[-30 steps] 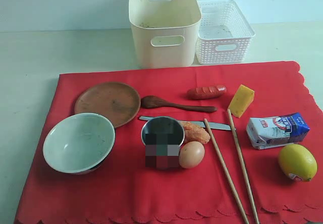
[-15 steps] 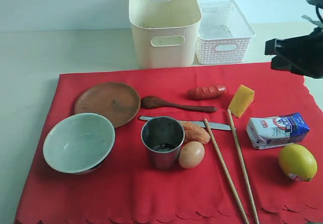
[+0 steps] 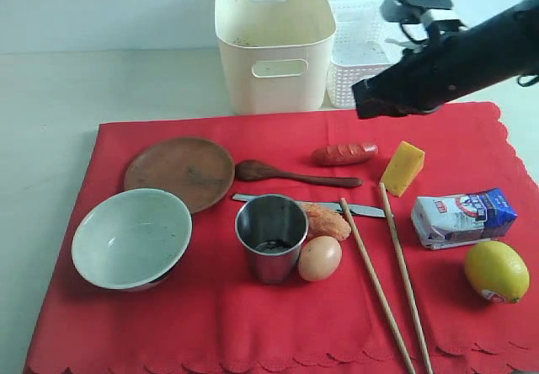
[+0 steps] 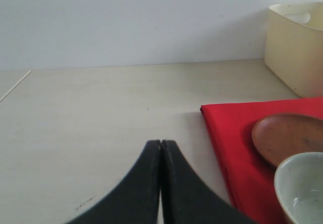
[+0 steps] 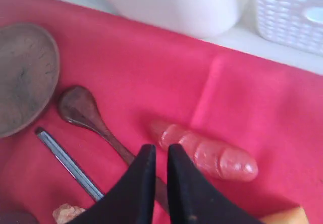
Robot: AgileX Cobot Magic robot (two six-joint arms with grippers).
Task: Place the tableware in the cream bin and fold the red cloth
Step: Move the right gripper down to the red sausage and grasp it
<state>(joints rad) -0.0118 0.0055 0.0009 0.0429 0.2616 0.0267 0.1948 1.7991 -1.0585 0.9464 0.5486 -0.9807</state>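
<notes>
While the scalloped red cloth (image 3: pixel 278 248) lies flat on the desk (image 3: pixel 50 96), the slim dark wooden spoon (image 3: pixel 290 174) runs lengthwise across it, bowl toward the round plate (image 3: pixel 178 170). Right gripper (image 5: pixel 156 156) hovers above, jaws nearly closed; left gripper (image 4: pixel 161 151) pressed closed, empty.

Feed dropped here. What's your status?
Left gripper shut, empty, off the cloth. Right gripper nearly shut, empty, above the spoon. Sausage close by.

Lab-like tabletop (image 3: pixel 50 88), bare pale wall (image 4: pixel 126 22)
</notes>
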